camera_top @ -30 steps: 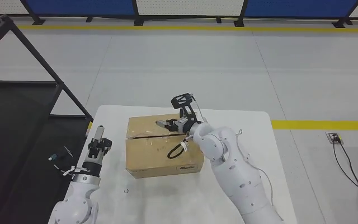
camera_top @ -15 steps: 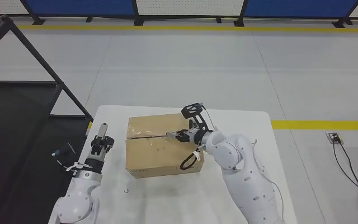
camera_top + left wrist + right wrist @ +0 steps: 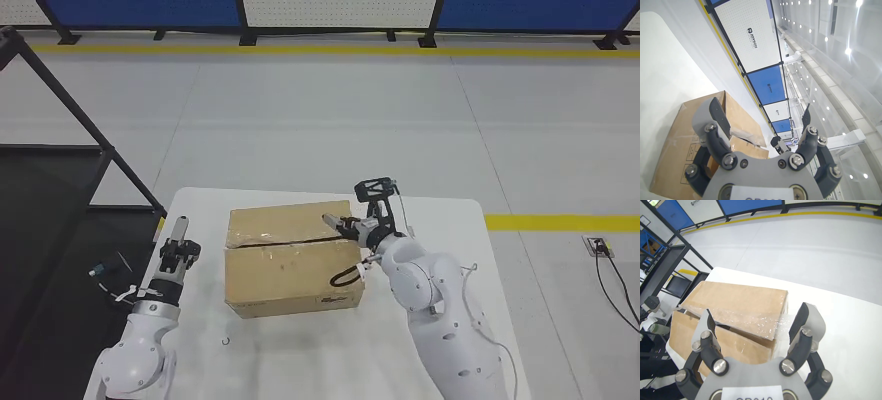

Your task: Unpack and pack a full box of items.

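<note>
A brown cardboard box (image 3: 290,262) lies in the middle of the white table (image 3: 440,215). Its top flaps are down, with clear tape (image 3: 753,321) wrinkled along the seam and a narrow gap between the flaps. My right gripper (image 3: 343,226) is over the box's right end, open, straddling the seam's end (image 3: 753,323); one finger (image 3: 709,321) is at the gap. My left gripper (image 3: 180,226) stands left of the box, apart from it, open and holding nothing (image 3: 762,115). In the left wrist view the box's end face (image 3: 677,136) is close by.
A black metal rack (image 3: 60,200) stands off the table's left side. A small hook-shaped bit (image 3: 227,345) lies on the table in front of the box. A black cable loop (image 3: 343,276) on the right arm hangs over the box's right side.
My right gripper has travelled rightward along the box's seam, from near the middle to the right end. My left gripper has shifted only slightly beside the box.
</note>
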